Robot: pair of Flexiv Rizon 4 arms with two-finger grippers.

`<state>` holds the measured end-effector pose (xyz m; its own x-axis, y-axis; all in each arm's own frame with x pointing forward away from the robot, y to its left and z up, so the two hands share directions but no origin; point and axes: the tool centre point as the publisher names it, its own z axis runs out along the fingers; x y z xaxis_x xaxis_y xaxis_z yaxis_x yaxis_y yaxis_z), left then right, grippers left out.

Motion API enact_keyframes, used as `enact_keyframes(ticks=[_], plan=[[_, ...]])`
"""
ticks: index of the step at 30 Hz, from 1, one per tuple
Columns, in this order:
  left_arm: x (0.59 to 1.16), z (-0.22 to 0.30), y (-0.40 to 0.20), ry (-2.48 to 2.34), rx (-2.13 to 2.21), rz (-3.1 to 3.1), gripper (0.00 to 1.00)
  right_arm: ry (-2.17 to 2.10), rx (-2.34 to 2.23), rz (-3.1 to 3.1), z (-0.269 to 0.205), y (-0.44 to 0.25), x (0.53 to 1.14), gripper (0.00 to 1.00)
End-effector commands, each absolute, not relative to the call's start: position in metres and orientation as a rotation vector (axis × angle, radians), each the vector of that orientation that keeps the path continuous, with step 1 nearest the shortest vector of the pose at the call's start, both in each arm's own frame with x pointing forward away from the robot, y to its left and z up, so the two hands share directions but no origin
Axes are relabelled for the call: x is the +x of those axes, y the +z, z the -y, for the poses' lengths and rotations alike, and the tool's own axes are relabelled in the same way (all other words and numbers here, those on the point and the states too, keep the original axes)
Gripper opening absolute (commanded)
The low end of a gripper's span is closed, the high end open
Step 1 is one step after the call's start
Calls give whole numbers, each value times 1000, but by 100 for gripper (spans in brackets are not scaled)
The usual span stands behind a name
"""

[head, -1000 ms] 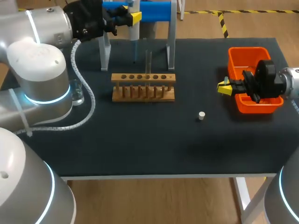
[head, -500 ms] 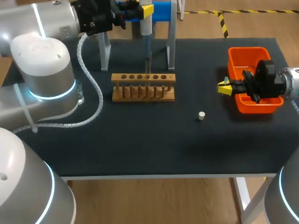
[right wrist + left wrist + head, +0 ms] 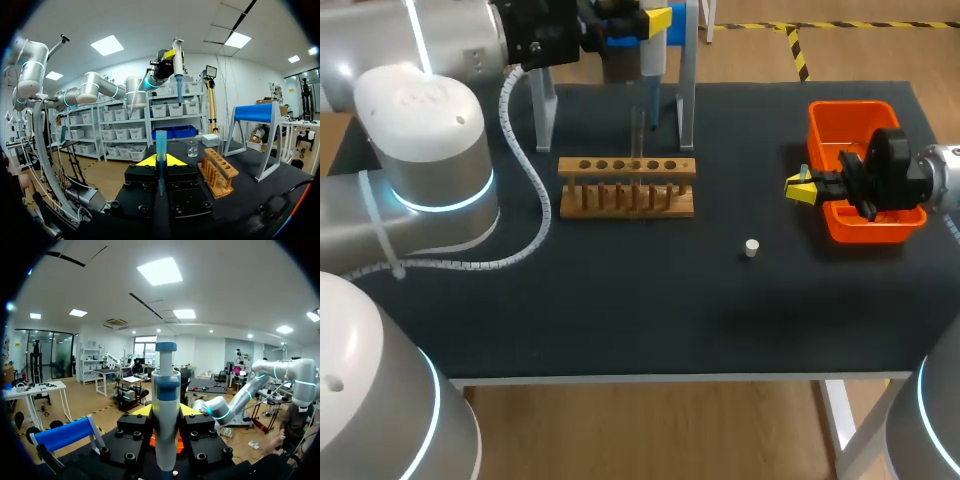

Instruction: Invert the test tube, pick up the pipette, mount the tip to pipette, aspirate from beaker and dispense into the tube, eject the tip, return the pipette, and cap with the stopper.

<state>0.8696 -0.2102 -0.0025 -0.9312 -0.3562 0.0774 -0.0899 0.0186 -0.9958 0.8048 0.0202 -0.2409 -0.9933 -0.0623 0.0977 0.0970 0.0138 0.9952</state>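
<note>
Tabletop (image 3: pixel 620 310): left arm (image 3: pixel 420 130) reaches across the back. Its pincer (image 3: pixel 645 22) is clamped on the pipette (image 3: pixel 166 385), held upright over the wooden rack (image 3: pixel 627 186), by the stand (image 3: pixel 687 70). Orange bin (image 3: pixel 850 112) sits at the right. Right pincer (image 3: pixel 802 186), beside the bin, grips the blue tip (image 3: pixel 160 150). Test tube (image 3: pixel 637 130) stands upright in the rack. Stopper (image 3: pixel 751 248) lies loose between rack and bin.

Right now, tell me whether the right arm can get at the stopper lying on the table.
Probably yes: nothing stands between the right gripper and the stopper. But it is shut on the pipette tip, so it cannot grasp yet.
</note>
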Motion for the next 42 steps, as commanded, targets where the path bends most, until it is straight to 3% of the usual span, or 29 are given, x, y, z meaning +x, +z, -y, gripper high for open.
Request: enact_keyframes(ticks=[1, 42], plan=[[868, 219, -1, -2018, -474, -2091, 0, -2128, -36, 2154, -19, -241, 804, 0], [865, 227, 0, -2037, -468, -2105, 0, -2128, -36, 2154, -19, -241, 804, 0]])
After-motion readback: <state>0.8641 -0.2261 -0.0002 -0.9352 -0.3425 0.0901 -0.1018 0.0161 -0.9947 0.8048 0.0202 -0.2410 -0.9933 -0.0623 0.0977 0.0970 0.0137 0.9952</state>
